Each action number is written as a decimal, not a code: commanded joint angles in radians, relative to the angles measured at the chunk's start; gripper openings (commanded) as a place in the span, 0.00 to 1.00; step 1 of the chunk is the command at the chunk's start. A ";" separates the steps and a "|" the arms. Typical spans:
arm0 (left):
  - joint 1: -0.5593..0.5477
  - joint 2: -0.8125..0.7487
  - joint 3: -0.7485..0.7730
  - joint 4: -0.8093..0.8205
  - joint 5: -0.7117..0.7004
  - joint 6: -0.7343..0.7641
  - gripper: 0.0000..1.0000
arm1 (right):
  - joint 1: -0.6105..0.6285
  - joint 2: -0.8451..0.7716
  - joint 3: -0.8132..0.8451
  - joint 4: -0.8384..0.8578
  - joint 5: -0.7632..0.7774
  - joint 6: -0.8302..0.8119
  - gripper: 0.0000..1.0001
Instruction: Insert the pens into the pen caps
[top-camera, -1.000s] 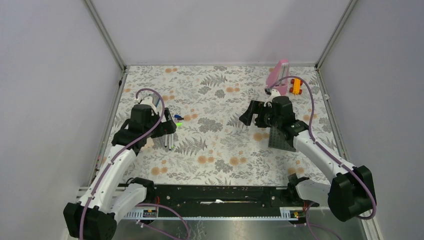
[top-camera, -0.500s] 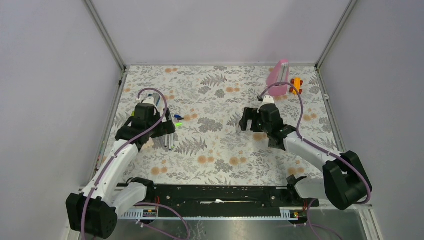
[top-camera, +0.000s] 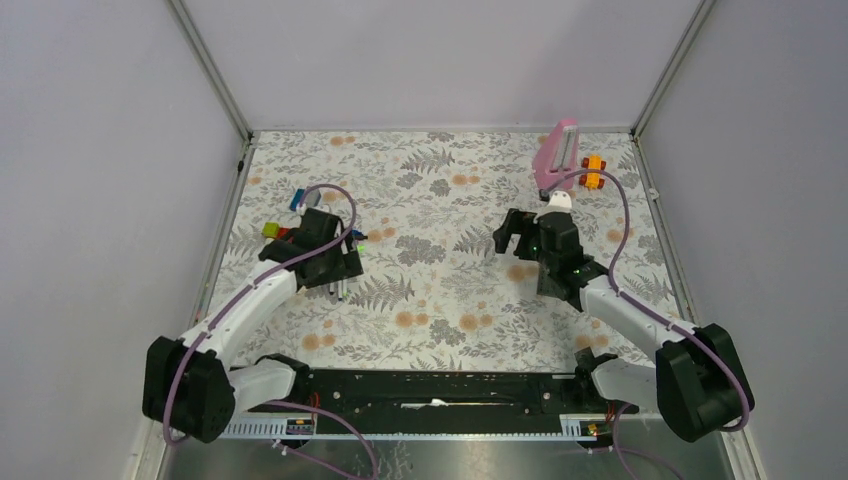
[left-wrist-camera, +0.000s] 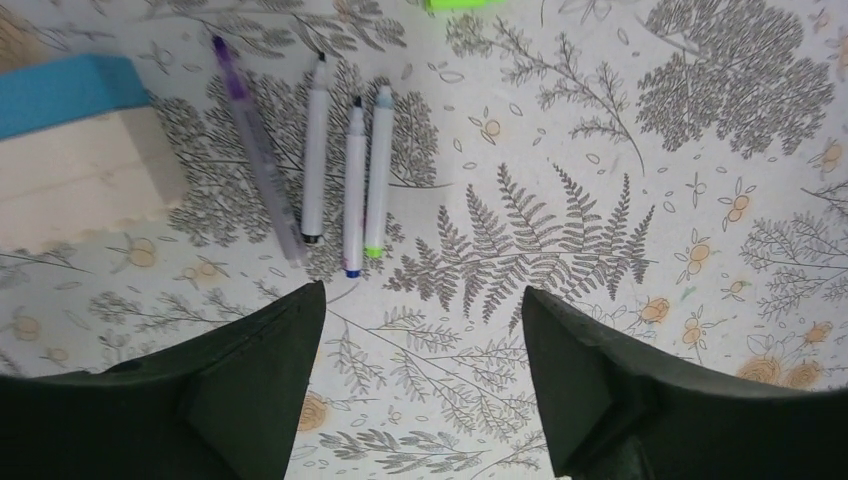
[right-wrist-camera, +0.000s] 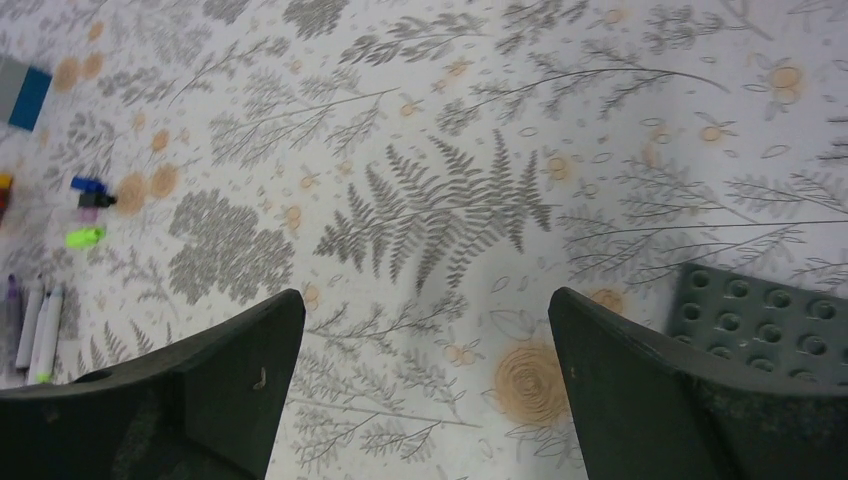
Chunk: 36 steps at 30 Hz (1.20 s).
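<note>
The pens (left-wrist-camera: 354, 190) lie side by side on the floral table (left-wrist-camera: 600, 150), with a purple-tipped pen (left-wrist-camera: 255, 150) and a blue-topped block (left-wrist-camera: 70, 150) beside them. The pen caps (right-wrist-camera: 85, 237), green, black and blue, sit in a small cluster near them. The left gripper (left-wrist-camera: 420, 300) hangs over the pens' near ends, jaws apart and empty. Well to the right, the right gripper (right-wrist-camera: 425, 300) is spread wide, holding nothing, near a dark studded plate (right-wrist-camera: 770, 320).

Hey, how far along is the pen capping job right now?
Done: nothing. The pens lie uncapped side by side, and the green cap, blue cap and black cap lie loose beyond them. In hand: nothing. The left pincer hovers open just short of the pens, and the right pincer is open, well away from them. Left: all the capping.
</note>
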<state>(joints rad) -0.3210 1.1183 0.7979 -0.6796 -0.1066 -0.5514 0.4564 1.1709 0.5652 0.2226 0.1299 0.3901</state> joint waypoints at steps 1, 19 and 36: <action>-0.067 0.070 0.023 0.011 -0.074 -0.080 0.75 | -0.108 0.032 0.003 0.057 -0.110 0.065 0.98; -0.109 0.236 -0.029 0.173 -0.137 -0.130 0.57 | -0.116 -0.007 -0.041 0.099 -0.127 0.062 0.98; -0.109 0.305 -0.047 0.216 -0.162 -0.125 0.52 | -0.116 -0.013 -0.048 0.106 -0.150 0.062 0.98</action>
<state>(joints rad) -0.4271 1.4197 0.7586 -0.5114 -0.2474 -0.6682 0.3401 1.1797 0.5182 0.2829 -0.0132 0.4500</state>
